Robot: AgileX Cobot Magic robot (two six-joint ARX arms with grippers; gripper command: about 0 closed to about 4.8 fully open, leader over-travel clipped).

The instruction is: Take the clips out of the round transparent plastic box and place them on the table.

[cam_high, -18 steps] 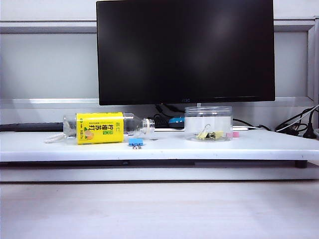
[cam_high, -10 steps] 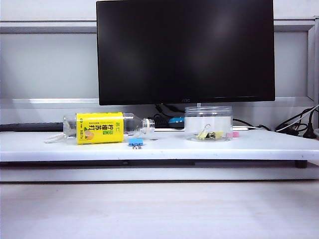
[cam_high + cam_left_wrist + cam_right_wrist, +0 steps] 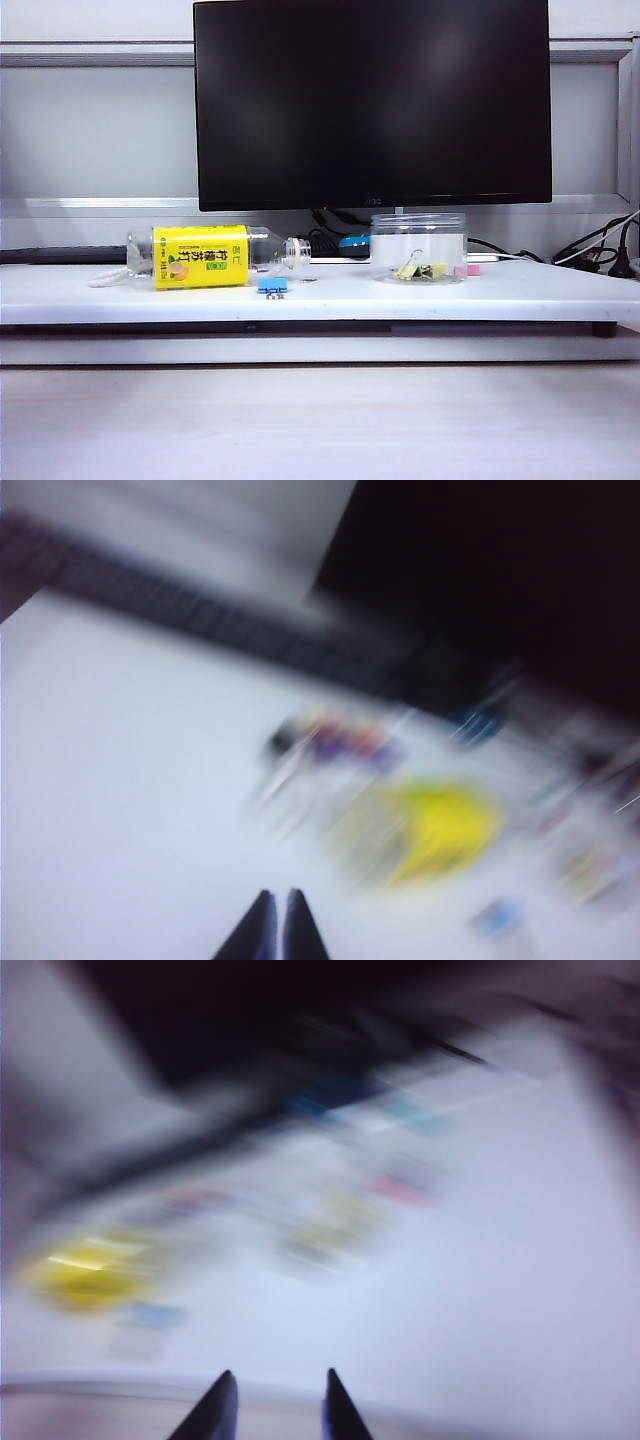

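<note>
Left gripper (image 3: 277, 925) with jaws pressed together, right gripper (image 3: 272, 1405) with jaws spread, both empty and well back from the tabletop (image 3: 320, 295), out of the exterior view. Ahead of the right jaws, nearer that arm: the box (image 3: 418, 248), squat, clear, round, standing upright right of centre. Inside, on its floor: pale-yellow clips (image 3: 420, 270) with wire handles. Left of it, a bottle (image 3: 205, 257) lying on its side.
</note>
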